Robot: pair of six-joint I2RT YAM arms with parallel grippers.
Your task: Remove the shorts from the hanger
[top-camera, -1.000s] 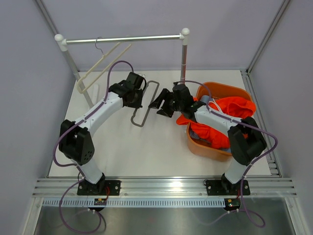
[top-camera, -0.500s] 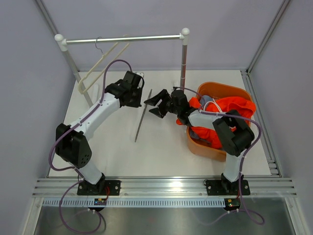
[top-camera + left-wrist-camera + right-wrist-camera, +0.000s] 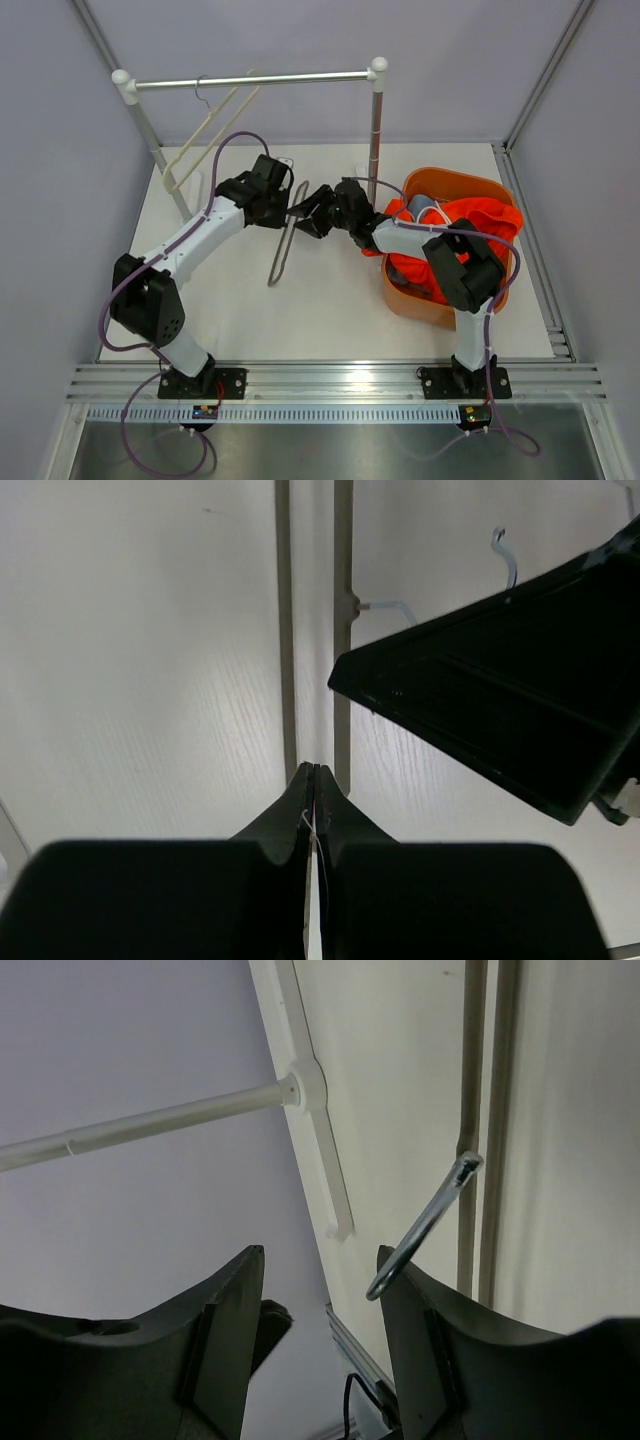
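Both pairs of shorts lie in the orange basket [image 3: 440,175] at the right: the orange pair [image 3: 480,215] on top, the light blue pair [image 3: 422,206] mostly buried under it. My left gripper [image 3: 287,207] is shut on the top of a bare grey hanger [image 3: 278,255], which is held tilted above the table. In the left wrist view the shut fingertips [image 3: 313,770] pinch the hanger [image 3: 284,630]. My right gripper [image 3: 308,214] is open right beside it. In the right wrist view its gripper [image 3: 320,1255] has the hanger's metal hook [image 3: 420,1235] against the right finger.
A white clothes rail [image 3: 250,80] spans the back, with a bare cream hanger [image 3: 205,135] hung on it at the left. Its metal post [image 3: 376,120] stands just behind the right gripper. The rack's white foot [image 3: 310,1090] lies on the table at the left.
The grey hanger was already held up by my left gripper a second ago and has since tilted. My right gripper has moved a little further left, to the hanger's hook.
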